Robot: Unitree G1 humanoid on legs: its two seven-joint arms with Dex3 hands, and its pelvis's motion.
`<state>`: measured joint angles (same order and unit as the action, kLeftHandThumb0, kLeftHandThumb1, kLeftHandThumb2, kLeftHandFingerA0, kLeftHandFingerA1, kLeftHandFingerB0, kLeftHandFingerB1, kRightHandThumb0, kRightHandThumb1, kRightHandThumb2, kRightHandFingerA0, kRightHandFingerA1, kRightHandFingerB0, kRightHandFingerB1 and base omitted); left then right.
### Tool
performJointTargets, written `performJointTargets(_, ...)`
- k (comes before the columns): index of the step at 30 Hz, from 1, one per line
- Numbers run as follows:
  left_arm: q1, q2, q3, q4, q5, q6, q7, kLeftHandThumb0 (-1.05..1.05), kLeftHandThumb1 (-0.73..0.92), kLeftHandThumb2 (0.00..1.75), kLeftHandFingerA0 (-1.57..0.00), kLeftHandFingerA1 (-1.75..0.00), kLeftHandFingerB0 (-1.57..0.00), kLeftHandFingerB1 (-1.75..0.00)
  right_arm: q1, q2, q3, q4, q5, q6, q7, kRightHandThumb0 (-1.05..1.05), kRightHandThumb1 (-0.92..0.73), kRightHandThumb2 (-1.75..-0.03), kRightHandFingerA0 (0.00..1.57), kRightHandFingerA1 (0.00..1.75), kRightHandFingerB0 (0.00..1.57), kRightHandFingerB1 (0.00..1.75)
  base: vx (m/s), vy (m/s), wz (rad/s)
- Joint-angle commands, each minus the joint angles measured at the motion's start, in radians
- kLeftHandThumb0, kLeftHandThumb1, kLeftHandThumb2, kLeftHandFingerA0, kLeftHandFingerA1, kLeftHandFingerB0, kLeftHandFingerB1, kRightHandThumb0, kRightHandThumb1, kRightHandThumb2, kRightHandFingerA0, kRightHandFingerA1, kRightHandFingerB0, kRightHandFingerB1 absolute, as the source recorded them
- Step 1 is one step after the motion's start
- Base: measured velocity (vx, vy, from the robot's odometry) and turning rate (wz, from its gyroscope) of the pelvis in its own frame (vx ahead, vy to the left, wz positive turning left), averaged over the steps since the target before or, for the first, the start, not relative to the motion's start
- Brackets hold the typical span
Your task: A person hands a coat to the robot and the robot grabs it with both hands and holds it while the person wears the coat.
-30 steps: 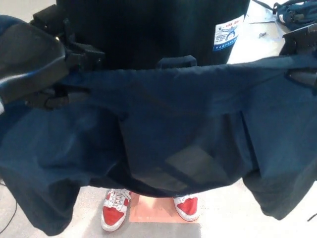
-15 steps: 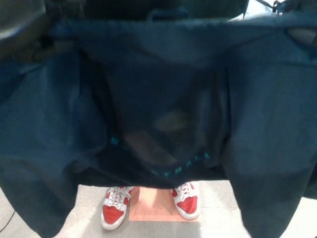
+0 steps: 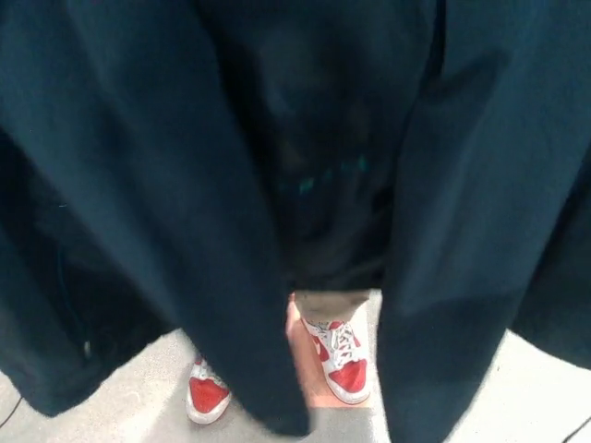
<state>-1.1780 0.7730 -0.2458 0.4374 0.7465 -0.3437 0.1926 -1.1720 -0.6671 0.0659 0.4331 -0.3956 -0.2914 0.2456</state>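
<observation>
A dark navy coat (image 3: 166, 185) fills almost the whole head view, hanging in long folds from above the picture's top edge down to near the floor. Between two of its panels I see a person's beige trouser leg (image 3: 328, 231) and red-and-white sneakers (image 3: 342, 355), the other shoe (image 3: 205, 395) partly under the cloth. Neither of my hands shows; the coat covers where they were.
A light grey floor (image 3: 138, 388) shows at the bottom, with an orange-brown square mat (image 3: 305, 341) under the person's feet. A thin dark cable (image 3: 7, 411) lies at the lower left corner.
The coat has risen past the top of the picture and hangs closer to the camera. Both hands and the coat's upper edge have left the view. The person's right-side shoe is in about the same place.
</observation>
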Motion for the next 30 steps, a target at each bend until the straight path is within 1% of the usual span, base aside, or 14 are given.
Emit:
performJointTargets(1,-0.413,0.073,-0.02,0.309,0.209,0.075,0.38,-0.39,0.87,0.71,-0.89,-1.75,-0.74,-1.54,-0.439,-0.113,-0.074,0.286,-0.058,-0.003,-0.25,-0.39,-0.89,-0.66,0.83,1.75,0.64,1.7,0.0,0.0,0.0)
performJointTargets(12,-0.746,0.057,-0.113,0.603,0.196,0.011,0.451,-0.37,0.83,0.71,-0.91,-1.75,-0.74,-1.53,-0.769,-0.139,-0.033,0.552,-0.059,-0.043,-0.231,-0.36,-0.86,-0.65,0.96,1.75,0.69,1.72,0.0,0.0,0.0)
performJointTargets(13,-0.77,0.056,-0.12,0.626,0.195,0.011,0.451,-0.41,0.87,0.66,-0.93,-1.75,-0.72,-1.53,-0.798,-0.135,-0.033,0.577,-0.054,-0.032,-0.23,-0.38,-0.84,-0.65,1.0,1.75,0.76,1.7,0.0,0.0,0.0)
performJointTargets(15,-0.81,0.056,-0.145,0.661,0.212,0.014,0.47,-0.43,0.86,0.66,-0.96,-1.75,-0.7,-1.51,-0.84,-0.129,-0.031,0.598,-0.051,-0.002,-0.217,-0.4,-0.86,-0.65,1.01,1.75,0.72,1.73,0.0,0.0,0.0)
performJointTargets(17,-0.855,0.053,-0.171,0.7,0.221,0.02,0.475,-0.43,0.8,0.69,-0.95,-1.75,-0.72,-1.26,-0.892,-0.13,-0.001,0.629,-0.087,0.013,-0.24,-0.42,-0.86,-0.65,1.0,1.75,0.71,1.68,0.0,0.0,0.0)
performJointTargets(20,-0.887,0.049,-0.19,0.731,0.219,0.013,0.476,-0.42,0.79,0.69,-0.97,-1.75,-0.72,-1.28,-0.936,-0.137,0.042,0.66,-0.135,0.003,-0.268,-0.39,-0.86,-0.65,1.02,1.75,0.73,1.69,0.0,0.0,0.0)
performJointTargets(21,-0.9,0.047,-0.199,0.742,0.221,0.015,0.475,-0.38,0.8,0.64,-0.95,-1.75,-0.64,-1.51,-0.954,-0.136,0.054,0.678,-0.143,0.0,-0.274,-0.39,-0.85,-0.65,1.03,1.75,0.74,1.73,0.0,0.0,0.0)
performJointTargets(23,-0.929,0.042,-0.22,0.769,0.228,0.023,0.464,-0.4,0.8,0.64,-0.93,-1.75,-0.64,-1.5,-0.994,-0.134,0.086,0.716,-0.167,0.003,-0.284,-0.4,-0.86,-0.65,1.02,1.75,0.74,1.74,0.0,0.0,0.0)
performJointTargets(24,-0.951,0.038,-0.231,0.783,0.231,0.027,0.45,-0.41,0.63,1.01,-1.22,-1.37,-0.81,-1.08,-1.017,-0.137,0.104,0.737,-0.181,-0.007,-0.285,-0.39,-0.86,-0.65,1.03,1.75,0.76,1.74,0.0,0.0,0.0)
performJointTargets(25,-0.962,0.035,-0.238,0.793,0.23,0.026,0.45,-0.41,0.63,1.01,-1.22,-1.37,-0.81,-1.08,-1.028,-0.139,0.113,0.749,-0.184,-0.014,-0.288,-0.39,-0.86,-0.65,1.03,1.75,0.76,1.74,0.0,0.0,0.0)
performJointTargets(26,-0.972,0.036,-0.248,0.804,0.231,0.028,0.449,-0.43,0.78,0.68,-0.91,-1.73,-0.78,-1.19,-1.04,-0.135,0.125,0.766,-0.186,-0.018,-0.289,-0.39,-0.85,-0.65,1.03,1.75,0.76,1.74,0.0,0.0,0.0)
performJointTargets(28,-0.985,0.034,-0.262,0.819,0.232,0.026,0.462,-0.42,0.78,0.69,-0.92,-1.72,-0.78,-1.22,-1.057,-0.131,0.135,0.788,-0.182,-0.023,-0.283,-0.39,-0.85,-0.64,1.01,1.75,0.73,1.74,0.0,0.0,0.0)
performJointTargets(29,-0.996,0.031,-0.268,0.828,0.23,0.029,0.46,-0.43,0.78,0.63,-0.95,-1.66,-0.83,-0.91,-1.068,-0.129,0.144,0.799,-0.185,-0.021,-0.283,-0.38,-0.84,-0.65,1.0,1.75,0.76,1.72,0.0,0.0,0.0)
performJointTargets(30,-1.008,0.026,-0.274,0.838,0.229,0.034,0.456,-0.43,0.78,0.63,-0.95,-1.66,-0.83,-0.91,-1.08,-0.128,0.154,0.81,-0.19,-0.018,-0.283,-0.38,-0.84,-0.65,1.0,1.75,0.76,1.72,0.0,0.0,0.0)
